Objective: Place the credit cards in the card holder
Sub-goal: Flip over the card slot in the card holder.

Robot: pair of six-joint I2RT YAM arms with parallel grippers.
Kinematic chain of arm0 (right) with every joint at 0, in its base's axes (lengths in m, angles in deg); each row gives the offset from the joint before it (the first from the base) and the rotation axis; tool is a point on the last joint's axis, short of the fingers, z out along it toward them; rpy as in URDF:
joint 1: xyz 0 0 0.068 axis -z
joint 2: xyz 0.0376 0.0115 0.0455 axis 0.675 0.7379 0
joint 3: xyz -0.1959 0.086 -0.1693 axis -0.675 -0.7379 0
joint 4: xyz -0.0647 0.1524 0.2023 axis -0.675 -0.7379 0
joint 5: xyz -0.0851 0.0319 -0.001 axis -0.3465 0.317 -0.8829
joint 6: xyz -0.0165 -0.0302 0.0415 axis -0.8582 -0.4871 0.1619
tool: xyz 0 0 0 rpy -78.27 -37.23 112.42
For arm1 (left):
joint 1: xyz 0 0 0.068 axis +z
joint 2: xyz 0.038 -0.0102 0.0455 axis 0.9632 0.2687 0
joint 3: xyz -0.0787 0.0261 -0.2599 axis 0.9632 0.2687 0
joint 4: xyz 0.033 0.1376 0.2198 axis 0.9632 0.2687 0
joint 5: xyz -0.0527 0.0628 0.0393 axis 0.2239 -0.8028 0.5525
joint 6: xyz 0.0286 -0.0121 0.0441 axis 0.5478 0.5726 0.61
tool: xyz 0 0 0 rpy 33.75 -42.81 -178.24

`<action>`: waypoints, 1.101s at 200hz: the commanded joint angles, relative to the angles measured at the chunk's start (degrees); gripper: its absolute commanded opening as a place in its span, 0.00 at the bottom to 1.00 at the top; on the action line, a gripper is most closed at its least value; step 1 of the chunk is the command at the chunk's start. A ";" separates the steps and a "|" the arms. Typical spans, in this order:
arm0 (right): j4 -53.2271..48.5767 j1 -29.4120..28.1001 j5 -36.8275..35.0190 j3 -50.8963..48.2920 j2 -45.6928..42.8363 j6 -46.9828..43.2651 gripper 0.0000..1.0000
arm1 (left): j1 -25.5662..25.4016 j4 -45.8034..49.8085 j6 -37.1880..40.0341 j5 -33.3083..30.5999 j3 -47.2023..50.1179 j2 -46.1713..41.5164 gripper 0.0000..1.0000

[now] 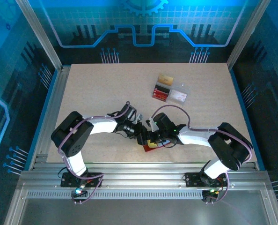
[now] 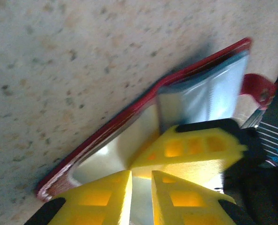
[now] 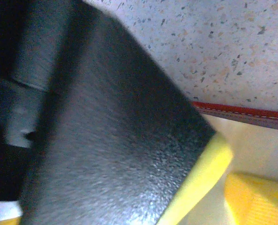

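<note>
The dark red card holder [image 1: 151,146] lies open on the table near the front edge, where both arms meet. In the left wrist view its red edge [image 2: 106,126] runs diagonally, and clear plastic sleeves lie against its inside. My left gripper [image 2: 141,187] is over those sleeves with its yellow fingers a narrow gap apart; a grip is unclear. One yellow finger of the right gripper [image 2: 195,150] crosses just above them. In the right wrist view a black body blocks most of the picture, with the holder's red edge [image 3: 251,112] and pale plastic sleeve beyond.
A clear plastic box [image 1: 179,95] holding dark red ribbed pieces [image 1: 161,92] stands at the back right of centre, with a small tan block [image 1: 165,78] just behind it. Metal frame rails border the table on both sides and along the front.
</note>
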 commanded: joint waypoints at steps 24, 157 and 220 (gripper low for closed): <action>-2.24 0.94 -1.63 -0.03 -2.53 0.02 0.94 | -1.14 -1.02 0.41 0.84 2.07 3.31 0.19; -28.36 2.42 -25.40 10.06 -5.01 -9.31 0.51 | -1.10 5.02 7.58 -2.57 -0.65 6.33 0.19; -29.68 3.37 -29.42 11.80 0.64 -10.59 0.44 | -1.09 5.84 8.32 -3.08 -1.36 6.75 0.20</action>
